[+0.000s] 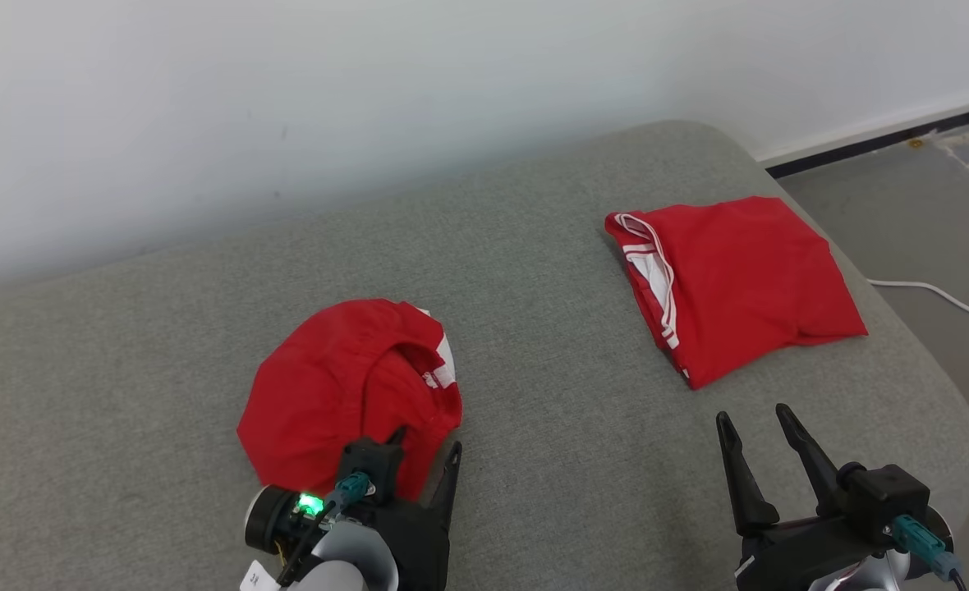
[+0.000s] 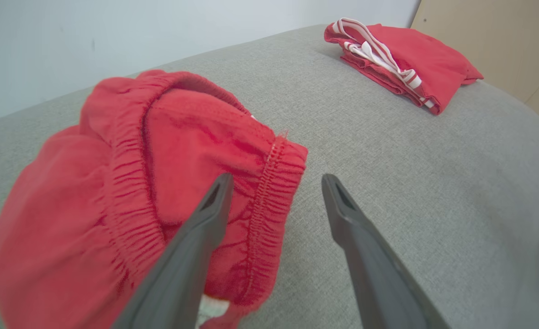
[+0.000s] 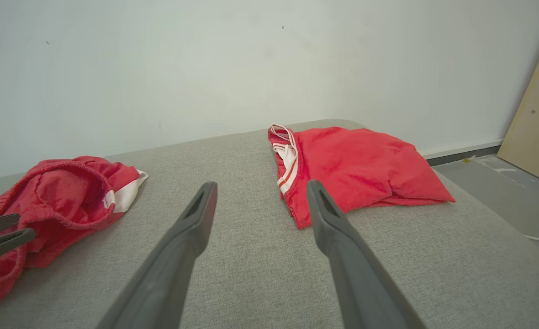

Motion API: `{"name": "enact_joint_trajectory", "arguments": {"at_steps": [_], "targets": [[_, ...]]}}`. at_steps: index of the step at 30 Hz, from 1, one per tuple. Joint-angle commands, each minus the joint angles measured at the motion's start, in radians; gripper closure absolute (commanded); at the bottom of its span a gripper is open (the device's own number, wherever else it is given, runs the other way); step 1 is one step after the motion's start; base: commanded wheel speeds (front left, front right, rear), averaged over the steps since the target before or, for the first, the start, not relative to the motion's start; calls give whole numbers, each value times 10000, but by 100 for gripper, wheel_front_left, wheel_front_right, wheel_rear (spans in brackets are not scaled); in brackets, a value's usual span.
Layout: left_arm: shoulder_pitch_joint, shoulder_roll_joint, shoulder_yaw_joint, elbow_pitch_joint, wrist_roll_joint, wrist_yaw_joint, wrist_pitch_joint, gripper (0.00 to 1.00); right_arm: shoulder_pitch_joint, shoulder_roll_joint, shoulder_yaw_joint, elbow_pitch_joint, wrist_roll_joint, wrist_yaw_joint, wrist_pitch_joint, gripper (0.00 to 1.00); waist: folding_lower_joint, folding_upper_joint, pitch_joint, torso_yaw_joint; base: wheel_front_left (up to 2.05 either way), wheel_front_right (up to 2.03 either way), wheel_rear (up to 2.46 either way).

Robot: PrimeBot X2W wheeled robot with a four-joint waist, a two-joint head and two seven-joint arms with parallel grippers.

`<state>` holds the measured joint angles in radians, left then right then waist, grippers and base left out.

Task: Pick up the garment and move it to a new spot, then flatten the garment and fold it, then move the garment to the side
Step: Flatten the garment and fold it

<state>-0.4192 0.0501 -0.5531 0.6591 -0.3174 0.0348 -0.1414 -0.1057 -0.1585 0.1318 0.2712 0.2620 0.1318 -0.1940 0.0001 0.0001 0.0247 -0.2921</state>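
A pale wall [image 1: 369, 82] is rising behind a broad grey cushioned surface [image 1: 534, 287], which is carrying two red garments, well apart from each other. The folded garment [image 1: 739, 279], the larger patch of red, is lying flat toward the far right, showing white-striped trim along its left edge. The crumpled garment [image 1: 337, 386] is sitting in a rounded heap near the front left, with its gathered elastic band curling across the top and a bit of white peeking out on its right side. The left gripper [image 1: 427, 443] is reaching forward low over the heap's near right edge with its two fingers spread and clasping nothing. In the left wrist view, one finger is lying over the elastic band and the other over bare cushion; whether either is touching cannot be told. In the head view, the wrist housing is hiding part of one finger. The right gripper [image 1: 753, 414] is hovering over bare cushion just in front of the folded garment, its two fingers parted and empty, its forearm being cut off by the bottom edge. One white cable [image 1: 936, 291] is trailing across the floor [image 1: 903, 197] at the right.
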Motion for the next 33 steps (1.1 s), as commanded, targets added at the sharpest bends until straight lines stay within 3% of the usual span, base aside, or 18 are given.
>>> {"name": "enact_joint_trajectory", "arguments": {"at_steps": [1, 8, 9, 10, 16, 22, 26, 33], "targets": [[-217, 11, -31, 223, -147, 112, -130, 0, -126, -43, 40, -1, 47, -26, -45, 0, -1, -1, 158, -187, 0, 0, 0], [-903, 15, -141, 1193, -102, 440, -494, 0, -177, 12, 143, 57, -8, -26, -66, 0, -1, -1, 256, -377, 0, 0, 0], [-975, 10, -155, 1350, -96, 445, -498, 67, -191, 18, 152, 63, -19, -26, -67, 0, -1, -1, 262, -395, 0, 0, 0], [-1041, 10, -157, 1485, -146, 422, -521, 100, -203, 23, 165, 69, -25, -26, -68, 0, -1, -1, 265, -414, 0, 0, 0], [-1368, 13, -54, 1754, -441, 273, -771, 100, -197, -2, 87, 81, -30, -26, -108, 0, -1, -1, 282, -391, 0, 0, 0], [-2095, 0, -27, 1020, -1132, -131, -1099, 100, -235, 53, 49, 147, -55, -26, -110, 0, -1, -1, 220, -242, 0, 0, 0], [-2805, 1, -155, 14, -1523, -547, -1214, 100, -300, 104, 109, 193, -62, -26, -132, 0, -1, -1, 138, -190, 0, 0, 0], [-3621, 12, 674, -3094, -1552, -1067, -1225, 100, -230, 93, 29, 234, -68, -26, -180, 0, -1, -1, 49, -76, 0, 0, 0]]}}
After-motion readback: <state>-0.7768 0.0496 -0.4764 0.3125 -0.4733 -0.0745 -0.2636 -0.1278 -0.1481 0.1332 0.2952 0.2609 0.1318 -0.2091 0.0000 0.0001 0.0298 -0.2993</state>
